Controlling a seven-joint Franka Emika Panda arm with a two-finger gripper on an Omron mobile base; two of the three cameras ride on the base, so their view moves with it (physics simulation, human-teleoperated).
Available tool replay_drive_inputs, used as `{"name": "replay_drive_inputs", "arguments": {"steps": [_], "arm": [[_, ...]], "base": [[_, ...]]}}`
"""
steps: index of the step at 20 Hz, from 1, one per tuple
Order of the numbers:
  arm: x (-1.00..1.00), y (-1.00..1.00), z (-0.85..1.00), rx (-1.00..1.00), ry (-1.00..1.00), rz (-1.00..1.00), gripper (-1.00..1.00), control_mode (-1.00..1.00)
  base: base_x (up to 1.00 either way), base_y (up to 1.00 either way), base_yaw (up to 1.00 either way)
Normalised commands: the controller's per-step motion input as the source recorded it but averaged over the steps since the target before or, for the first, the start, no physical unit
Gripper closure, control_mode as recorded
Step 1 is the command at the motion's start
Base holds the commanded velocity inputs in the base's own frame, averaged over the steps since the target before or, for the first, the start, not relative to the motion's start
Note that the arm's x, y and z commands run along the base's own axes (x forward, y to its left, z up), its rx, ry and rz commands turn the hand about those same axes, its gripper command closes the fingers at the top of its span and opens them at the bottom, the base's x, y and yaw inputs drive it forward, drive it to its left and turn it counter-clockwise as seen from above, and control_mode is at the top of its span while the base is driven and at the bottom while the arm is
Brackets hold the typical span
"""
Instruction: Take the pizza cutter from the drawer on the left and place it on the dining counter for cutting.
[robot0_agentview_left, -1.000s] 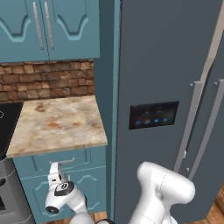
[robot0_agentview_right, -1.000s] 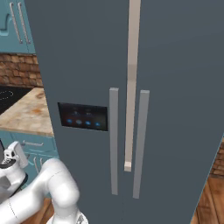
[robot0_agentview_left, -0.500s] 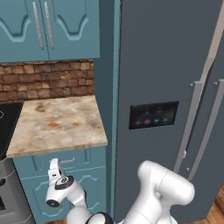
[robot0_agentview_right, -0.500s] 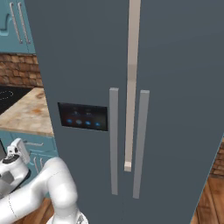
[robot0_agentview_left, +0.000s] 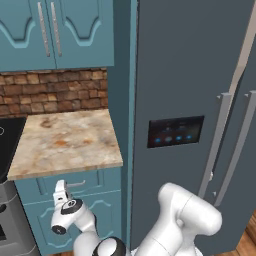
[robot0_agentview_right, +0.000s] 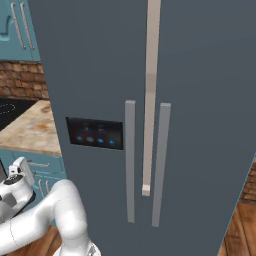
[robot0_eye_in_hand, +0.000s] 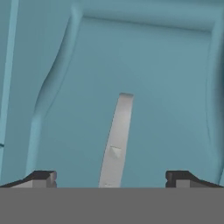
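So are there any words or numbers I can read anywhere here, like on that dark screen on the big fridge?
No readable text anywhere.
Dark screen on the fridge: small blue glowing icons, too blurred to read as words or numbers.
Cabinets, stone counter, brick wall: no writing.

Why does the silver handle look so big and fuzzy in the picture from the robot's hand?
In the hand view the camera sits very close to the drawer, so its handle looks huge with soft, blurry edges and no clear shine. In the left base view the same handle is small and thin, and the light is flat with hardly any shadows.
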Motion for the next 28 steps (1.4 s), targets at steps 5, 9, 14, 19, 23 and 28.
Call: {"name": "replay_drive_inputs", "arguments": {"steps": [5, 9, 14, 19, 23, 28], "arm": [[0.07, 0.00, -0.17, 0.00, -0.04, 0.01, -1.00, -1.00], [0.01, 0.00, -0.21, 0.00, -0.08, 0.01, -1.00, -1.00], [0.01, 0.00, -0.27, 0.00, -0.08, 0.03, -1.00, -1.00], [0.05, -0.14, -0.33, 0.00, -0.07, 0.03, -1.00, -1.00], [0.00, -0.30, -0.36, 0.02, -0.09, 0.04, -1.00, -1.00], [0.00, -0.36, -0.29, 0.03, -0.10, 0.01, -1.00, -1.00]], "base": [[0.00, 0.00, 0.00], [0.00, 0.00, 0.00], [0.00, 0.00, 0.00], [0.00, 0.00, 0.00], [0.00, 0.00, 0.00], [0.00, 0.00, 0.00]]}}
